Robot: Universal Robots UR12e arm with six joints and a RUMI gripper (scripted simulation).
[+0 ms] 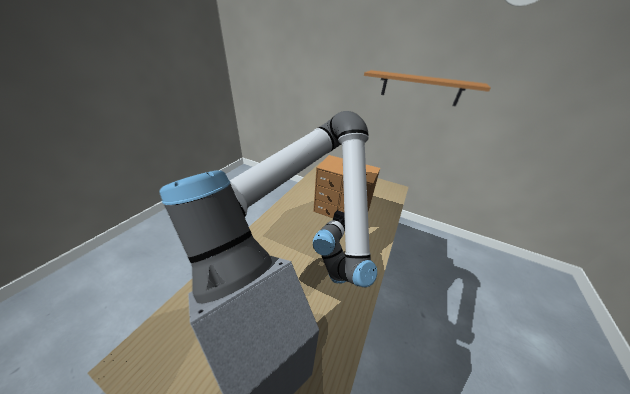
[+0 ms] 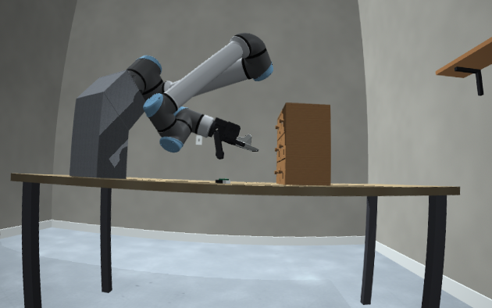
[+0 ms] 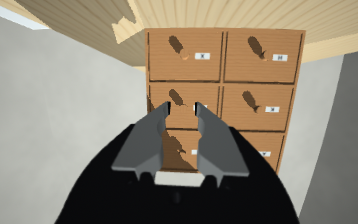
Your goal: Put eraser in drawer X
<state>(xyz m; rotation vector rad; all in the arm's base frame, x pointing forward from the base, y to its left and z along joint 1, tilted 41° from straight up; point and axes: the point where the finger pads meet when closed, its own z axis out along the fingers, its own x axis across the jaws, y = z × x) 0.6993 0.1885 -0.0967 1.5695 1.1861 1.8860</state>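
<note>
The wooden chest stands upright at the far end of the table, with all its drawers shut. The wrist view is upside down; there the drawer marked X is the left one nearest the table top. My gripper hovers in the air a short way in front of the chest's drawer fronts. Its fingers are narrowed to a small gap with nothing between them. A small dark and white thing, perhaps the eraser, lies on the table below the gripper; it is too small to tell.
The table carries the grey robot base at its near end. A wooden wall shelf hangs high behind the chest. In the top view the arm hides the table in front of the chest.
</note>
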